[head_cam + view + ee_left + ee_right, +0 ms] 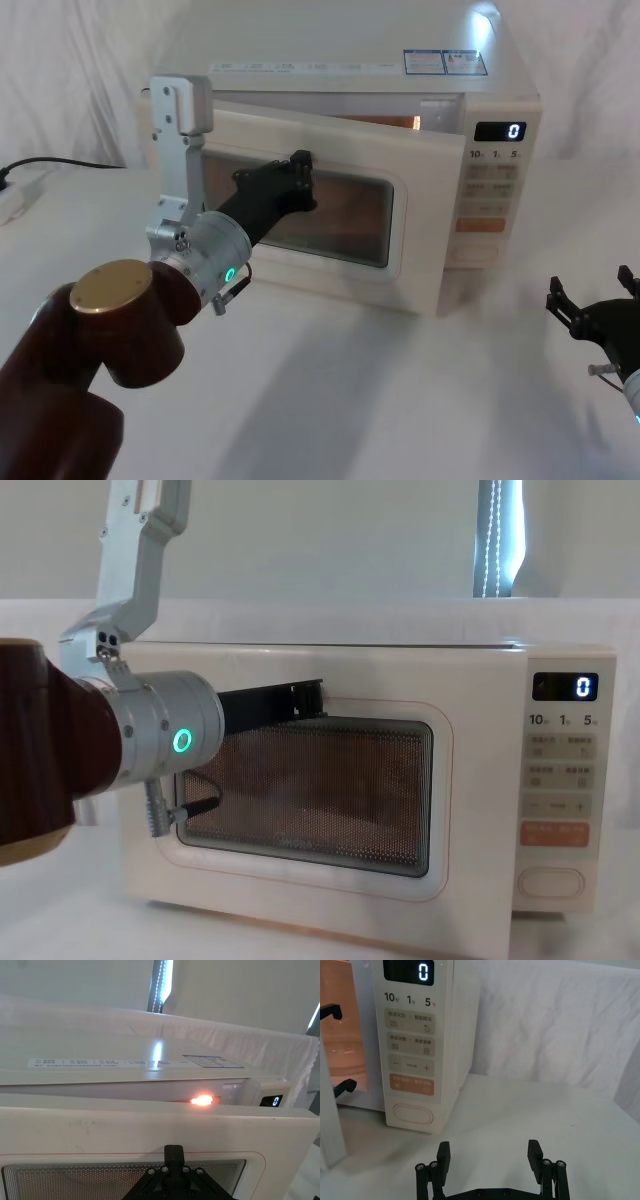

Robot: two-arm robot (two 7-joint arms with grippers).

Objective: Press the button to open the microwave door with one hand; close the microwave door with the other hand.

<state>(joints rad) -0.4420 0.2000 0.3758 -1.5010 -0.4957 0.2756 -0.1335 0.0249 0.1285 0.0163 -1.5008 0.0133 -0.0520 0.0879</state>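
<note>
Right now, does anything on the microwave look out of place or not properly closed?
Yes. The microwave door stands ajar, its latch side swung out from the microwave, and the inside lamp glows in the gap. The left gripper rests against the door's window. The right gripper hangs open, apart from the button.

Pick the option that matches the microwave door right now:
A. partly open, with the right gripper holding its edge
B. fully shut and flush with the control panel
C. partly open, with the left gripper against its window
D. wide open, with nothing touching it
C: the microwave door stands ajar, a lit gap showing along its top, and the left gripper rests against its window, while the right gripper hovers open, away in front of the button.
</note>
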